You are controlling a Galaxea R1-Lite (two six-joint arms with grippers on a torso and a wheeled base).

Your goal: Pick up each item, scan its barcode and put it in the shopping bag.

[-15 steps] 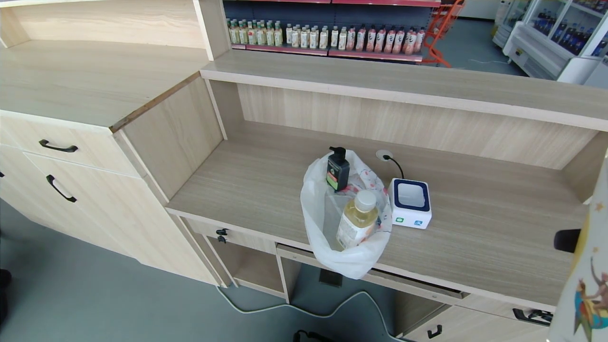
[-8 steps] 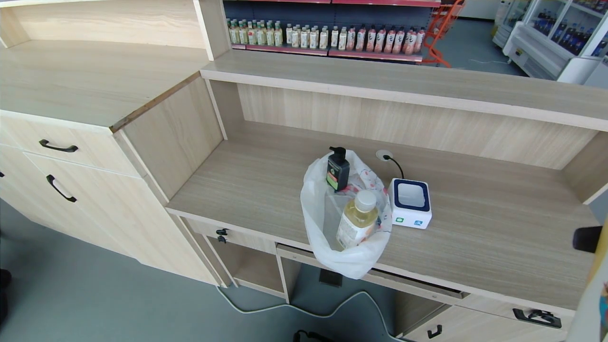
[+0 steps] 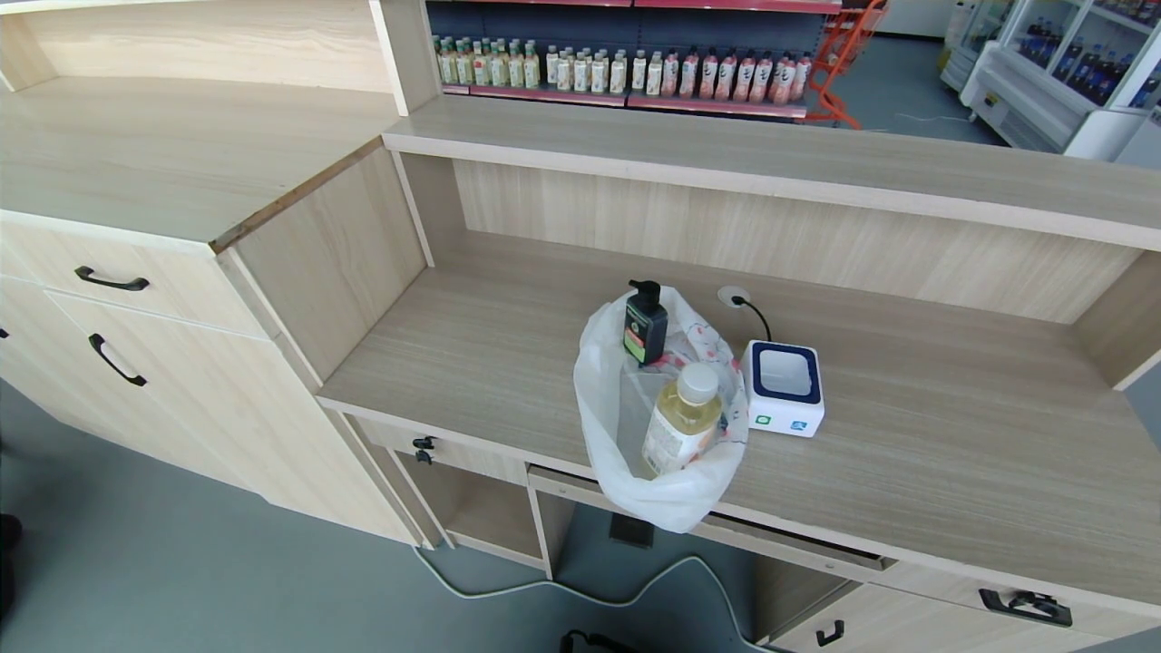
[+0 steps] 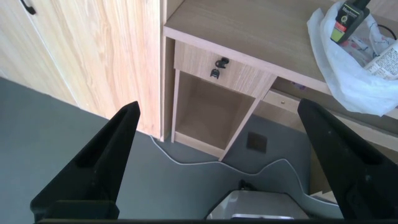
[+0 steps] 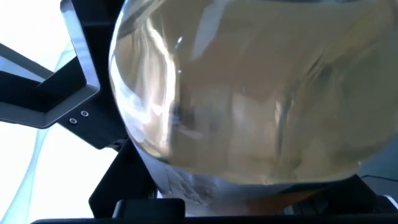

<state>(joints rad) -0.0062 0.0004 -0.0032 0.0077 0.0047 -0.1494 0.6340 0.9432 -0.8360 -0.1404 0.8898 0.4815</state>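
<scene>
Head view: two bottles (image 3: 682, 422) (image 3: 645, 326) in one shopping bag (image 3: 594, 399), one scanner (image 3: 785, 388).

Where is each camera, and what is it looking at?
Head: from above, looks down at wooden counter, white plastic shopping bag, white scanner box.
Left wrist: low beside the counter, facing the grey floor; open left gripper shows.
Right wrist: close against a clear rounded container in the right gripper.
Shared: head and left wrist both see the bag.

The shopping bag (image 3: 594, 399) is crinkled glossy plastic, the counter (image 3: 925, 435) matt wood grain, the scanner (image 3: 785, 388) smooth plastic
</scene>
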